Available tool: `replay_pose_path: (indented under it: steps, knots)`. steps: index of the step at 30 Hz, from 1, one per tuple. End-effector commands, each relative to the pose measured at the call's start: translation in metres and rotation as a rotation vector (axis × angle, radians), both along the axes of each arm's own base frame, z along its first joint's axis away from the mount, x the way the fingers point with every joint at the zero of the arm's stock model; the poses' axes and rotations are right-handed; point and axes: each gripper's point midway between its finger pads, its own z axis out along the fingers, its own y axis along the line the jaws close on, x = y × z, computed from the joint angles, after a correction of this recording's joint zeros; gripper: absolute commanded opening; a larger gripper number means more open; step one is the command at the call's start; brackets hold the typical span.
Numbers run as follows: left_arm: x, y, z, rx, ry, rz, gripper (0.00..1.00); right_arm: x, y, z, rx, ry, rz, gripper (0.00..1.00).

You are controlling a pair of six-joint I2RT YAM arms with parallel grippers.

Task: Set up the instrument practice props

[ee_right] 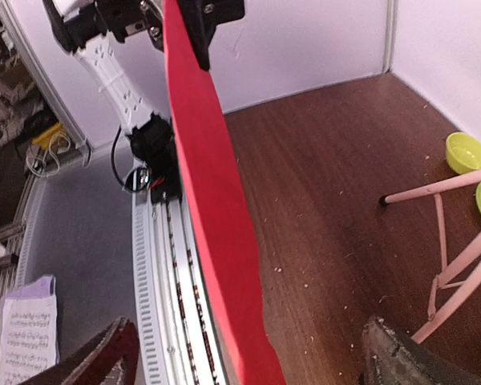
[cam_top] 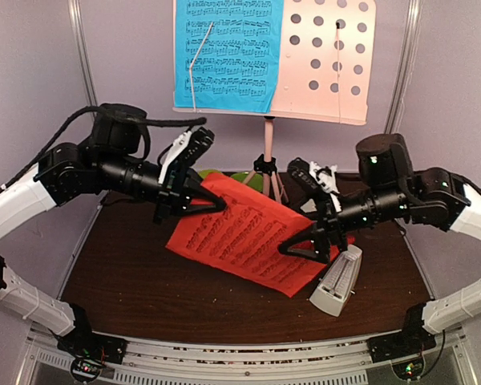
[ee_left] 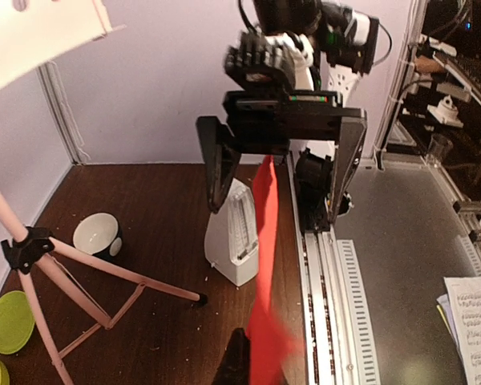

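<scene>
The red sheet point(cam_top: 240, 233) of printed music hangs tilted in the air above the brown table point(cam_top: 128, 273). My left gripper point(cam_top: 211, 200) is shut on its upper left corner; in the left wrist view point(ee_left: 256, 365) the sheet point(ee_left: 264, 224) runs edge-on from the fingers. My right gripper point(cam_top: 309, 245) is wide open astride the sheet's lower right end, with the sheet point(ee_right: 208, 200) passing between the spread fingers point(ee_right: 112, 353). The blue sheet point(cam_top: 228, 52) rests on the pale pink music stand point(cam_top: 329, 56). The cream metronome point(cam_top: 337, 281) stands upright under the right gripper.
The stand's pink tripod legs point(ee_left: 64, 273) spread over the back of the table. A green plate point(ee_left: 10, 321) and a green bowl point(ee_right: 467, 151) lie behind them. A white-and-dark bowl point(ee_left: 96, 234) sits near the metronome point(ee_left: 234, 241). A metal rail point(ee_left: 329, 281) edges the table front.
</scene>
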Motion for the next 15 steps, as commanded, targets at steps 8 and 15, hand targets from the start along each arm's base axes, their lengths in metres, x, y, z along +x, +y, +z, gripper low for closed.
replay_pose_path:
  steps: [8,15]
  knots:
    - [-0.019,0.034,0.097,-0.353,0.011,-0.073,0.0,0.007,-0.057,0.043,0.403,-0.02,-0.208,0.88]
    - [-0.017,0.034,0.099,-0.408,0.039,-0.055,0.0,0.009,-0.063,0.067,0.499,-0.03,-0.226,0.34]
